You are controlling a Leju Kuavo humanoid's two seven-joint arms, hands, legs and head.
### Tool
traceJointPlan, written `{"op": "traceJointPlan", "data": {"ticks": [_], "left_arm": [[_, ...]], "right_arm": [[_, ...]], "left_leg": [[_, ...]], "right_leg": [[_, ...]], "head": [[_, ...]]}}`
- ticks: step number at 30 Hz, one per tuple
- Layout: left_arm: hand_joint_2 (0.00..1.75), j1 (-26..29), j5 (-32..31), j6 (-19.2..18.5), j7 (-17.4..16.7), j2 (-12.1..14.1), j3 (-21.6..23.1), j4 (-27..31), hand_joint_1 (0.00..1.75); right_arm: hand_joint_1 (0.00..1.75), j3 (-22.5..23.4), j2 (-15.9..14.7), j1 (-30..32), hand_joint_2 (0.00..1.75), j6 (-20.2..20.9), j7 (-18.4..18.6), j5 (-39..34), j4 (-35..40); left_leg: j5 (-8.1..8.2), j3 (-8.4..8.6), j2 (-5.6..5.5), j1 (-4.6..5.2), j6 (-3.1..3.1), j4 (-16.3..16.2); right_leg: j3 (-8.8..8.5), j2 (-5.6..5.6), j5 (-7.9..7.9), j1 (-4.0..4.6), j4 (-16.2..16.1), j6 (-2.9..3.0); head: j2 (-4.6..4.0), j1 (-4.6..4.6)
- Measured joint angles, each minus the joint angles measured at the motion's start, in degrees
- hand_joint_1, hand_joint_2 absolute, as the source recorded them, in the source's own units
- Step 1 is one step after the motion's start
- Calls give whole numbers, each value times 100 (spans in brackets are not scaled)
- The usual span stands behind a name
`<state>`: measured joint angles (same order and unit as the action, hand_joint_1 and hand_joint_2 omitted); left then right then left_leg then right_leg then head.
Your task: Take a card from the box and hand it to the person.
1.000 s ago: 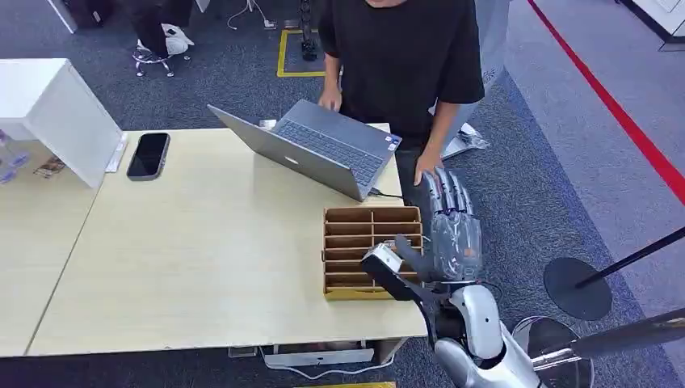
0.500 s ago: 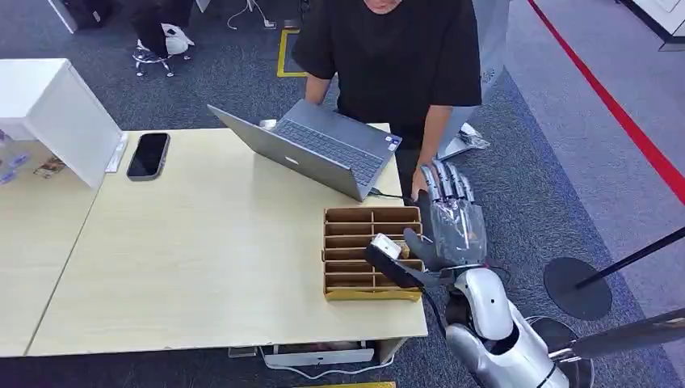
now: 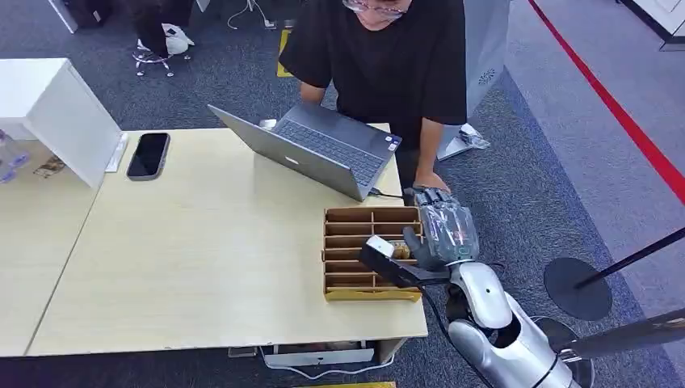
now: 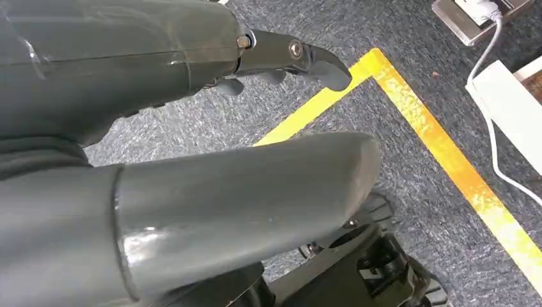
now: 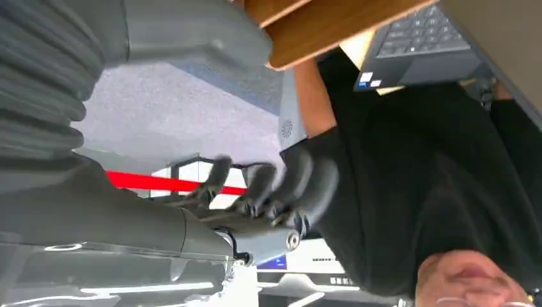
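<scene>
The brown cardboard box (image 3: 347,293) with dividers stands near the table's front right corner. I cannot make out any cards in its slots. My right hand (image 3: 443,230) hovers at the box's right side, its fingers curled in and its thumb over the right-hand slots. In the right wrist view the curled fingers (image 5: 275,192) hold nothing and a box edge (image 5: 332,25) lies beside the thumb. The person (image 3: 388,56) in a black shirt stands behind the table, with one hand (image 3: 428,182) just beyond my right hand. My left hand (image 4: 192,160) hangs over the carpet, holding nothing.
An open grey laptop (image 3: 315,149) sits just behind the box, its cable running along the table's right edge. A black phone (image 3: 149,154) and a white cabinet (image 3: 56,113) are at the far left. A black stand base (image 3: 577,288) is on the floor to the right.
My right hand's fingers went from stretched out to curled in, and the hand drew slightly closer to the box. The person leaned further forward over the laptop.
</scene>
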<state>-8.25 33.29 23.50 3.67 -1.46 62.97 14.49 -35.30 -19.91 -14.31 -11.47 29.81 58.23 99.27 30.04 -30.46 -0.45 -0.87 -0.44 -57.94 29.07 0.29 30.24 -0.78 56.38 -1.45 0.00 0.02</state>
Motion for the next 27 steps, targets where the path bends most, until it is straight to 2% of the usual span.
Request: {"op": "traceJointPlan", "data": {"ticks": [2,3,5,13,27], "left_arm": [[0,-5,0,0,0,0,0,0,0],[0,-7,0,0,0,0,0,0,0],[0,-8,0,0,0,0,0,0,0],[0,-10,-2,-20,-7,0,0,0,0],[0,-13,-2,-35,-7,0,0,0,0]], "right_arm": [[119,-26,-15,-14,175,46,11,-37,0],[99,-44,-20,-20,175,65,15,-48,0],[96,-74,-31,-25,175,87,20,-81,0],[99,-175,-46,-47,175,227,59,-140,-30],[98,-350,-83,-72,175,229,59,-140,-83]], "left_leg": [[0,0,0,0,0,0],[0,0,0,0,0,0],[0,0,0,0,0,0],[0,0,0,0,0,0],[0,0,0,0,0,0]], "right_leg": [[0,0,0,0,0,0],[0,0,0,0,0,0],[0,0,0,0,0,0],[1,0,0,0,0,0],[0,1,0,0,0,0]], "head": [[0,0],[0,0],[0,0],[0,2],[0,0]]}}
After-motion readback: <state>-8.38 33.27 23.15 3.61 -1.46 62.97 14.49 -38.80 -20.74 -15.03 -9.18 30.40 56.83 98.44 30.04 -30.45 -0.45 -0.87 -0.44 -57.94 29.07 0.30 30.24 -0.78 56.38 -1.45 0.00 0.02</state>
